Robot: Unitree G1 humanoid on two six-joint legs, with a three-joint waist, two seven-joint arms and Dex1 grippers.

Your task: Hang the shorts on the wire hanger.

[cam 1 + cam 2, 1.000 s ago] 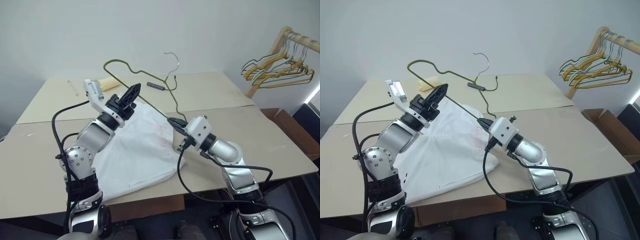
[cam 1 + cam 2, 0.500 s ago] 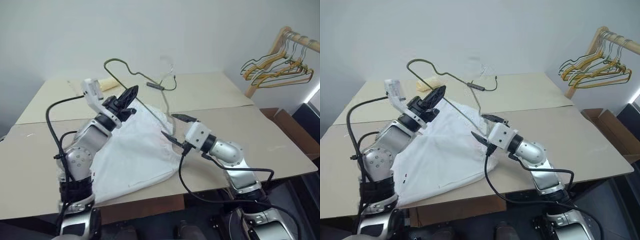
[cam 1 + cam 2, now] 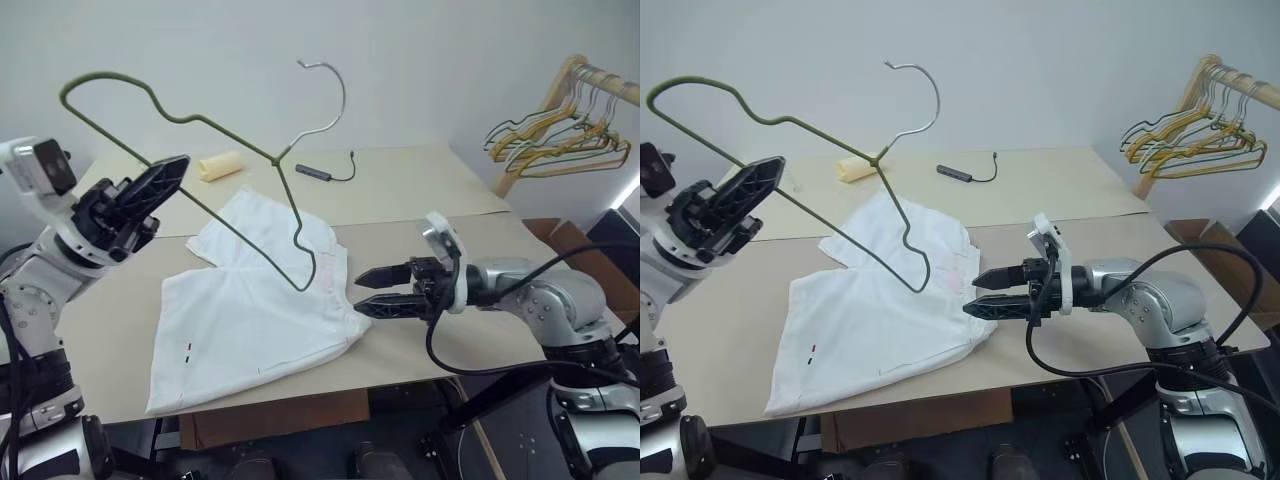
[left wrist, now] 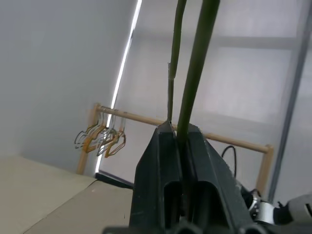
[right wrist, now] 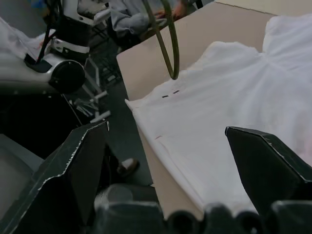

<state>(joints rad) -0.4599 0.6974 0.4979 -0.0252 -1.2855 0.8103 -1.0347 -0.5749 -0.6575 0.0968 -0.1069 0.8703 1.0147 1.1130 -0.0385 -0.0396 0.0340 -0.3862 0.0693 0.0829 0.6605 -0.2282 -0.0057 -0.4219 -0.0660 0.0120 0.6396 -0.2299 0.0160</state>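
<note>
The left end effector [image 3: 150, 190] is clamping fully down on the thin rod of the wire hanger [image 3: 245, 190] and holding it in the air, tilted, with its hook [image 3: 325, 95] pointing up and its lower corner hanging just above the shorts [image 3: 260, 300]; the shorts are lying flat and wrinkled on the bench [image 3: 480, 260], waistband side toward the right, small dark marks near the near hem. The right end effector [image 3: 372, 292] is standing wide open and empty, level, its tips just beside the right edge of the cloth. The step in hand looks like taking hold of the shorts to thread them onto the hanger; to do it well, the right end effector should be pinching one single edge of the fabric rather than a bunched fold; the hanger should be kept steady and low enough for the cloth to be drawn over its bar; a loose grip risks the soft cloth slipping off.
</note>
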